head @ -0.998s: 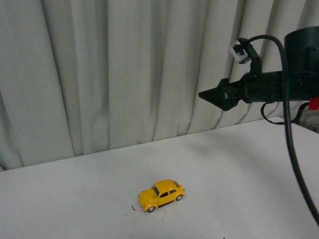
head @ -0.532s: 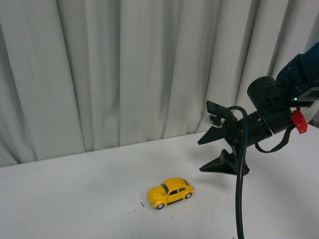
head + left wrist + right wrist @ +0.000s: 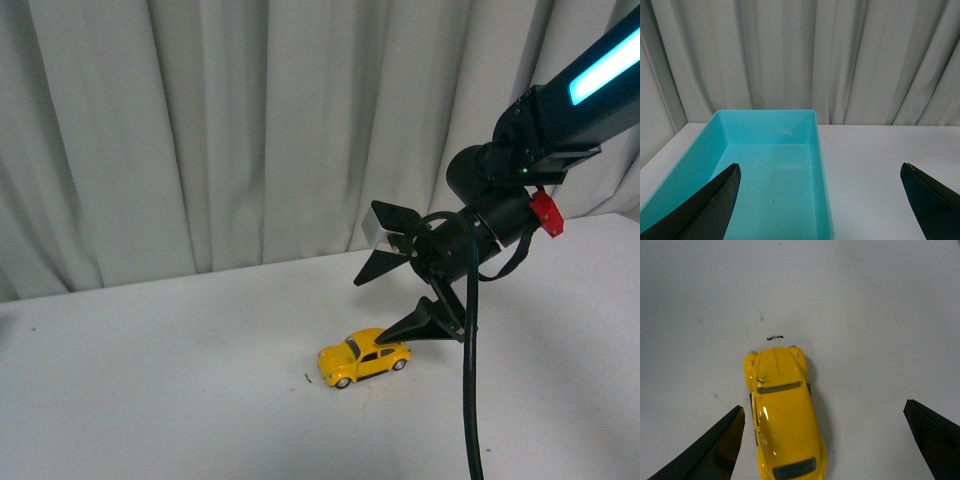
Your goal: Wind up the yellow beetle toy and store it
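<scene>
Under right gripper (image 3: 370, 311) (spread wide): yellow beetle toy (image 3: 364, 357).

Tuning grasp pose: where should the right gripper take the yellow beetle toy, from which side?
From above, probably, fingers across the flanks of the yellow beetle toy at its doors. It stands on its wheels, lengthwise between the open fingers of the right gripper; the roof is rounded.

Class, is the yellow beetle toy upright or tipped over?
Upright: the yellow beetle toy sits on its wheels on the white table, roof up.
</scene>
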{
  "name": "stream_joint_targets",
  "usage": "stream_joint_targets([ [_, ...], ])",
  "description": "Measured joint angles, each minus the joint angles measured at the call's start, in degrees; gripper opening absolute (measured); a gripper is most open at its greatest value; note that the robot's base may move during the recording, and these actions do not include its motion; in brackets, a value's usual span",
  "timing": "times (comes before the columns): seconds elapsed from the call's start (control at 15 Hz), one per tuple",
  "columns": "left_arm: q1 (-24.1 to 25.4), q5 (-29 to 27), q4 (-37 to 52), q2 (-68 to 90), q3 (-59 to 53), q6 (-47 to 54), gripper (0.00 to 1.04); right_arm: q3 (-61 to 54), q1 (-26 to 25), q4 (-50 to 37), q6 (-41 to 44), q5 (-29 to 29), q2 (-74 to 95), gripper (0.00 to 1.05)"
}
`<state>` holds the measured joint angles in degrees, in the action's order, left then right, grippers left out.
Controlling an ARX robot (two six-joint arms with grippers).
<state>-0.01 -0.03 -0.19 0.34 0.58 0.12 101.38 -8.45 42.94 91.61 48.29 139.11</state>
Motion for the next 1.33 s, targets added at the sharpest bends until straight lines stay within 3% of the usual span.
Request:
stream_joint_targets([
  [0.2, 0.0, 0.0, 0.0, 0.0, 0.0, 0.0, 0.98, -0.2, 2.1, 4.6, 4.2, -2.6, 1.9, 0.98],
  [0.67, 0.0, 0.0, 0.0, 0.0, 0.0, 0.0, 0.98, -0.7, 2.6, 4.3, 6.2, -6.1, 3.3, 0.96],
  [1.0, 0.0, 0.0, 0.0, 0.0, 0.0, 0.0, 0.98, -0.8, 3.2, 1.0, 3.3, -6.7, 3.4, 0.44],
  [1.33, 0.0, 0.0, 0.0, 0.0, 0.0, 0.0, 0.98, -4.2, 6.2, -3.2, -3.5, -4.5, 2.4, 0.42],
])
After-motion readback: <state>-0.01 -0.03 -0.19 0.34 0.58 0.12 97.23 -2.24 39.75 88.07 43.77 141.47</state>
